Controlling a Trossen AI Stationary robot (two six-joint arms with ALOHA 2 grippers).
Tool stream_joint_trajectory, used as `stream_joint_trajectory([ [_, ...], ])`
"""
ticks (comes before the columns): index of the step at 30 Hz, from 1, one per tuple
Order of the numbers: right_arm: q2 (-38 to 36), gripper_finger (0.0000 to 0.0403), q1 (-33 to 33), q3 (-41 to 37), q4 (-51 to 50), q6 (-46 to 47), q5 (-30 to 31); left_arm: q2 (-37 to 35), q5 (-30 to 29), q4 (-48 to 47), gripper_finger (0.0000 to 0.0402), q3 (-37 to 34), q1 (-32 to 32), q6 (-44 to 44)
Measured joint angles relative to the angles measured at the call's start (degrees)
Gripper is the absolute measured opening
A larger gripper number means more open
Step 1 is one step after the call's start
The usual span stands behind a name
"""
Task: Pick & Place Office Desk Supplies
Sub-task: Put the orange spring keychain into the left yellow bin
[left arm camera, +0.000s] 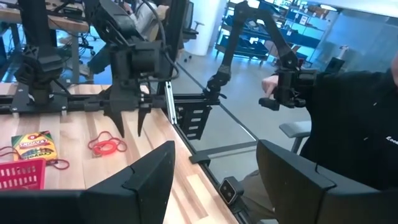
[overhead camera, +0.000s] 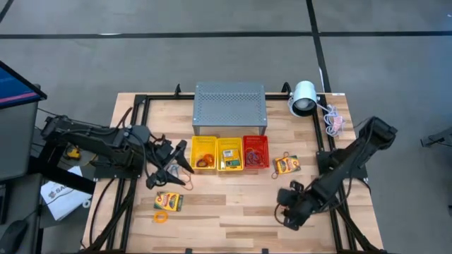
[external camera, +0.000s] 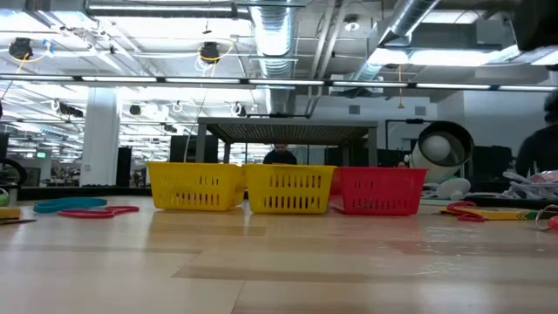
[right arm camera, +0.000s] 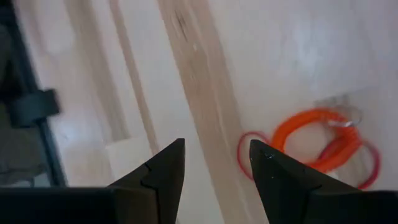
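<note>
We see the right end effector (right arm camera: 214, 163), open and empty, beside limp orange band loops (right arm camera: 323, 140), best pinched across one strand.

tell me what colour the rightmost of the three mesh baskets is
Red, clearest in the high view.

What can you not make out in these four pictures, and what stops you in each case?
- Basket contents: in the low view the mesh walls of the yellow baskets and the red basket hide what lies inside.
- Card box print: too small in the high view.
- Band loops: partly hidden by the gripper's finger in the right wrist view, so no count.
- Left gripper: its fingertips are out of frame in the low view.
</note>
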Motion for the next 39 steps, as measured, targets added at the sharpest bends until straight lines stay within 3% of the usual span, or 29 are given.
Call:
stream_joint_trajectory([
  [10, 5.28, 0.0172, -2.23, 0.07, 1.72, 4.77, -1.42, 2.16, 0.02, 1.38, 0.0222, 0.01, 0.02, -0.31],
  [20, 5.3, 0.0172, -6.05, 0.09, -0.81, 3.55, -2.45, 2.12, 0.04, 1.45, 0.0222, 0.02, 0.04, -0.74],
  [39, 5.28, 0.0172, -7.29, -1.55, -1.58, 5.4, -3.81, 2.12, 0.07, 1.4, 0.0222, 0.02, -0.26, -1.42],
])
